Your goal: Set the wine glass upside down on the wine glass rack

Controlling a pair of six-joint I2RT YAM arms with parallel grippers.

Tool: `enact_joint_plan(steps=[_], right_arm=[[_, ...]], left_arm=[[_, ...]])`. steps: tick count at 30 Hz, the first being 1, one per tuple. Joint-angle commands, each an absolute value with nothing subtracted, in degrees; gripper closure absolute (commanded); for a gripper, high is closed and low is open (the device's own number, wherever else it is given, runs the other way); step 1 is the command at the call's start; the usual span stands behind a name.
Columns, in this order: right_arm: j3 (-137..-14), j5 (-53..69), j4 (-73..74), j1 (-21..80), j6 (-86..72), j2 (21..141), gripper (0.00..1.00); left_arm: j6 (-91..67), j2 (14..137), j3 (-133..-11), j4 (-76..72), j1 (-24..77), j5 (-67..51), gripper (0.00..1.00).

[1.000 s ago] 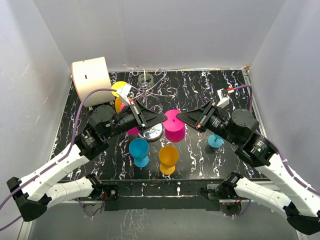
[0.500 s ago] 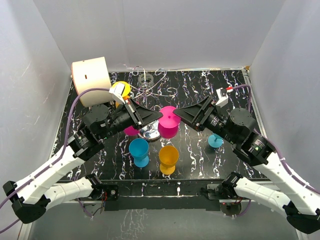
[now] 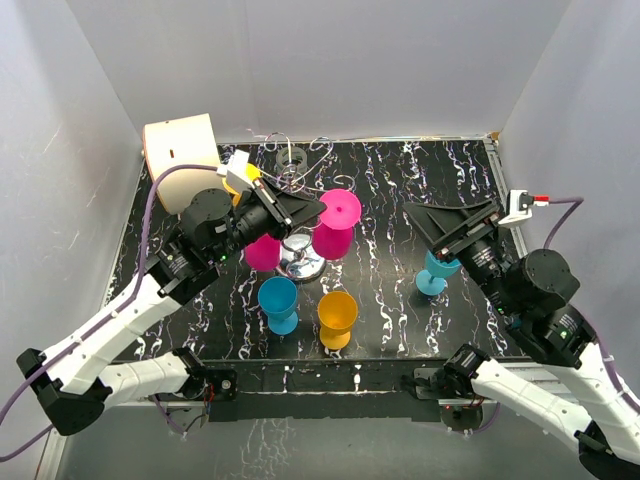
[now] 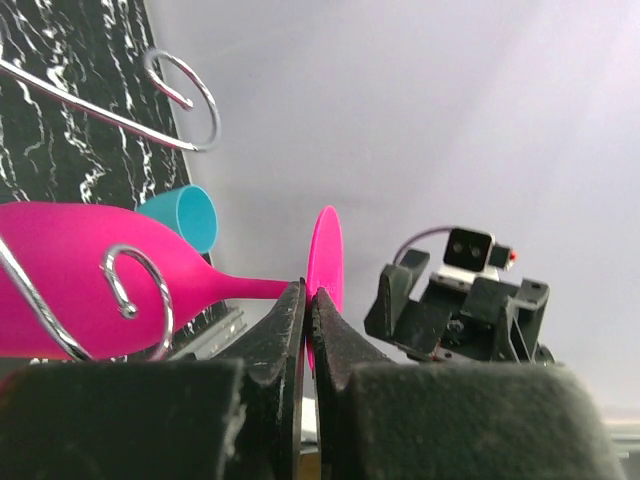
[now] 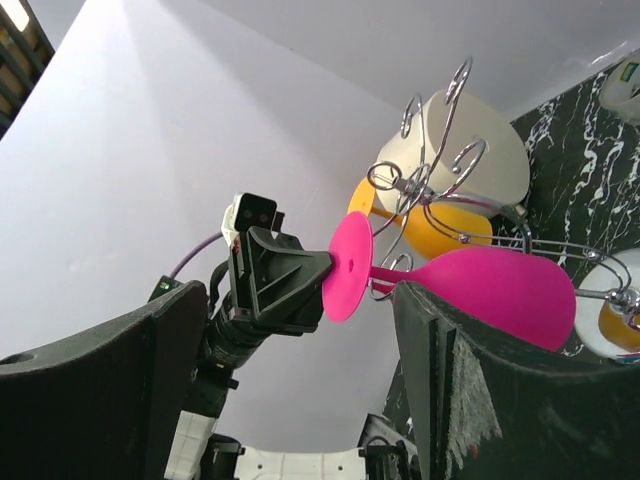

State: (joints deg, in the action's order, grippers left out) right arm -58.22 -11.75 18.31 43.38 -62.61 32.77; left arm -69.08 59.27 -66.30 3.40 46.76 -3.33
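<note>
Magenta wine glass (image 3: 333, 240) in the black left gripper (image 3: 318, 208). Beside the gripper, silver wine glass rack (image 3: 300, 264); below it, black table (image 3: 400, 180) veined white.

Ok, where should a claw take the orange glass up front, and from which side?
Likely the stem under the bowl of the orange glass, claw level, from its right: it stands upright, the blue glass is on its left, and the right claw is open.

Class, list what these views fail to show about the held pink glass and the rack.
- Top external: whether the pink wine glass sits in a scroll of the wine glass rack; wires too thin, left gripper overlaps.
- Left wrist: the glass's rim, cut off by the left edge.
- Top external: a second pink glass, half hidden under the left arm.
</note>
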Motion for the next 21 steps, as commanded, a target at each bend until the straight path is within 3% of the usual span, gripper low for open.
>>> enact_joint_plan(steps=[1,10,21], right_arm=[[-56.59,-16.90,18.32,43.39,-60.65,31.07,0.27],[-53.72,-18.62,16.61,43.39,-60.54,29.85,0.27],[-53.31,-17.87,16.50,43.41,-60.88,31.73,0.28]], left_arm=[[-70.96,59.14,-67.58,1.90,44.15,-1.12,1.00],[-75.71,60.64,-64.94,-1.22,35.10,-9.61,1.00],[-74.89,56.42,-64.11,4.79,33.49,-7.70,1.00]])
